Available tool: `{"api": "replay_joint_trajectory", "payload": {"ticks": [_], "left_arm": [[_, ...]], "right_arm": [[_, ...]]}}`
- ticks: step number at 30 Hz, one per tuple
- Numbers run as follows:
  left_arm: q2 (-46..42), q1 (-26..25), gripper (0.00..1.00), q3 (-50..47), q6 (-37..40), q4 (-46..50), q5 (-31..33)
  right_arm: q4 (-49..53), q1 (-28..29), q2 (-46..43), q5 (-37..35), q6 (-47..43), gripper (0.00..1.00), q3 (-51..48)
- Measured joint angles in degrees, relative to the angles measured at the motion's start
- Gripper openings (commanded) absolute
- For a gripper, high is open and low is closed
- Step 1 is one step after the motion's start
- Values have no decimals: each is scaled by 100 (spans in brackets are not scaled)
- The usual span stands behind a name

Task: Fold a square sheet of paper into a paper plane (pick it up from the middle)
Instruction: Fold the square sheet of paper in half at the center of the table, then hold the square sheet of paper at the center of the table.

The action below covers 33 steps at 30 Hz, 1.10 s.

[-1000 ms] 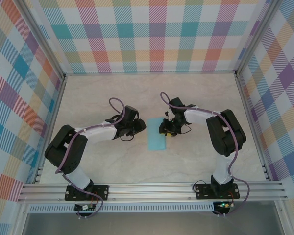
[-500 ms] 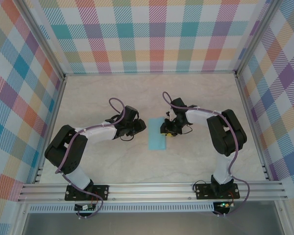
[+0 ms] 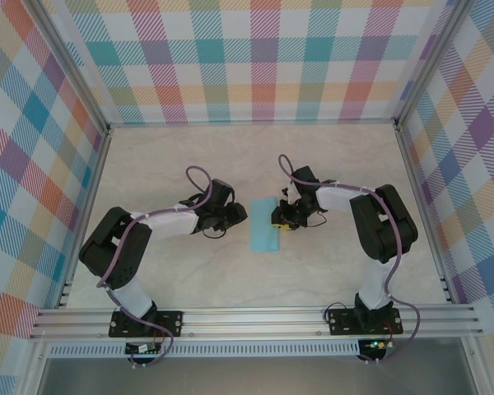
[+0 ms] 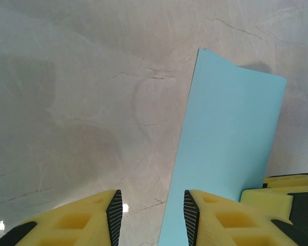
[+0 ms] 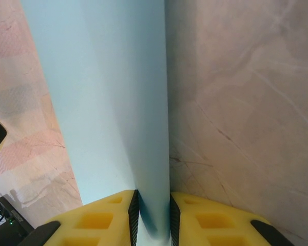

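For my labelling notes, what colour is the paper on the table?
Plain light blue paper, clearest in the left wrist view.

Two black jointed arms with white-wrapped forearms. Purple cable loops along each. Left hand [image 4: 150, 218]: yellow moulded fingers, black ribbed pads. Right hand [image 5: 152, 218]: same. Black base plates, lower frame.

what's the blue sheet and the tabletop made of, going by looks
Blue sheet: thin matte paper, judging by its sharp corners and slightly lifted far edge in the left wrist view. Tabletop: smooth pale stone-look surface with fine dark veins, possibly marble-print laminate; real stone can't be ruled out.
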<state>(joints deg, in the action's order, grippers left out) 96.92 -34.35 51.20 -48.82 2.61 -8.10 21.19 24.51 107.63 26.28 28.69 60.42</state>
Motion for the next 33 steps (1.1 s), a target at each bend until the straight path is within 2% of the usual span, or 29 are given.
{"api": "replay_joint_trajectory", "payload": {"ticks": [16,27,33], "left_arm": [[225,-68,40,114,-4,-289,-302],[697,-302,26,483,-2,-533,-660],[831,-330,25,555,-4,-577,-745]], "right_arm": [[15,0,2,-24,-72,26,0],[94,2,44,-20,-109,27,66],[133,0,57,-35,-125,24,81]]}}
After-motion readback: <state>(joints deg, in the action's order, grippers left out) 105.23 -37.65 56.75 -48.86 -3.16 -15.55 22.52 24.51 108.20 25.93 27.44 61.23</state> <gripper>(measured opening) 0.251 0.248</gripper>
